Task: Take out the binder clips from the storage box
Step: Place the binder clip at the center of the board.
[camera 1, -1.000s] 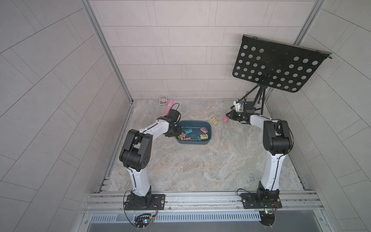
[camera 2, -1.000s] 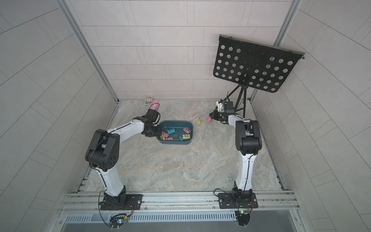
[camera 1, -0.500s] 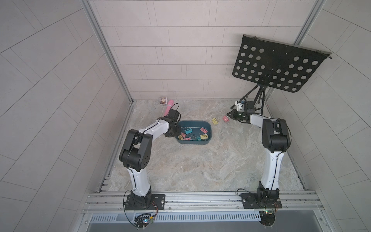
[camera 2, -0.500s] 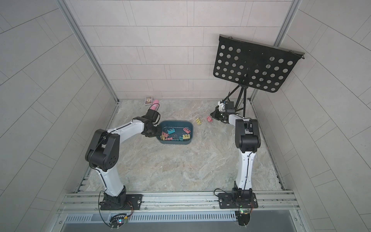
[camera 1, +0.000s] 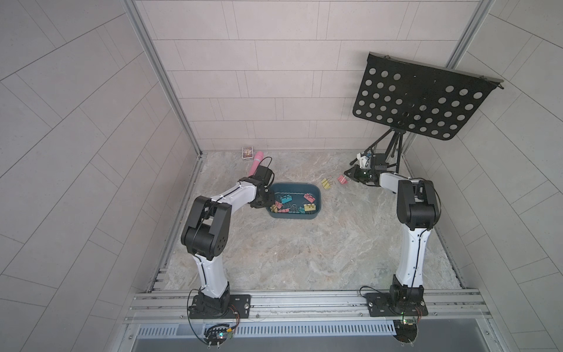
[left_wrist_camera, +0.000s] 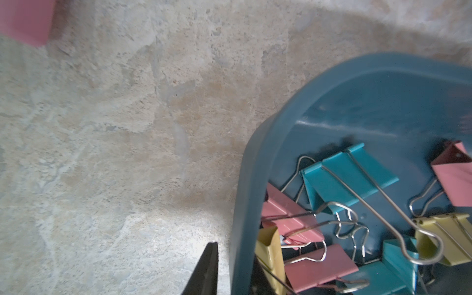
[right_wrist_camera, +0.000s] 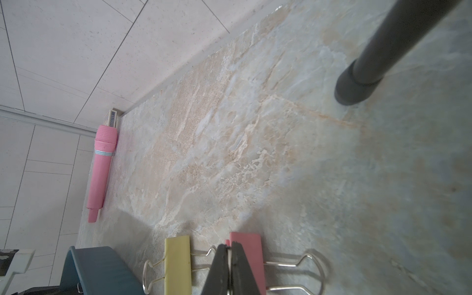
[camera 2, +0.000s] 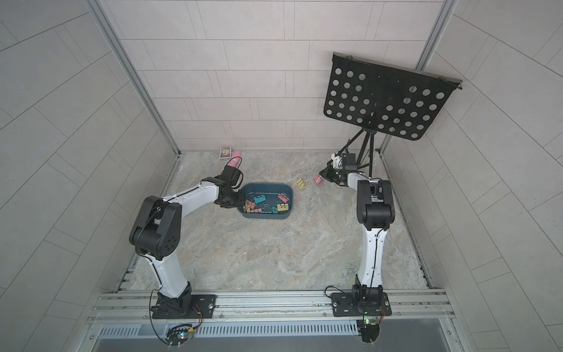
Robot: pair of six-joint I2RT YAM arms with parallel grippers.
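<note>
The storage box [camera 1: 294,185] is a shallow dark teal tub with rounded corners. It sits on the marbled table [camera 1: 304,253], left of centre and toward the back. Inside it lie the binder clips [camera 1: 292,203] in pink, yellow and teal, heaped toward the near side. The left wrist view shows their silver wire loops tangled together.

Two more clips are out on the table to the box's right. A yellow binder clip [camera 1: 326,183] lies near the box's far right corner, and a pink binder clip [camera 1: 342,179] lies beyond it, apart from it.

The left gripper [left_wrist_camera: 233,273] is at the box's left end wall, one finger outside and the other dark inside — astride the wall, not closed on it. Its wrist hides that end in both top views.

The right gripper [right_wrist_camera: 230,258] has its fingers pressed together with only a hairline between. Its tips are down at the pink clip — cannot tell whether a wire is nipped.

A pink cylindrical stick [camera 1: 256,161] and a small printed card box [camera 1: 247,152] lie by the back wall, behind the left wrist. A black perforated music stand [camera 1: 420,100] fills the back right corner. One tripod foot [right_wrist_camera: 357,84] rests on the table near the right gripper.
</note>
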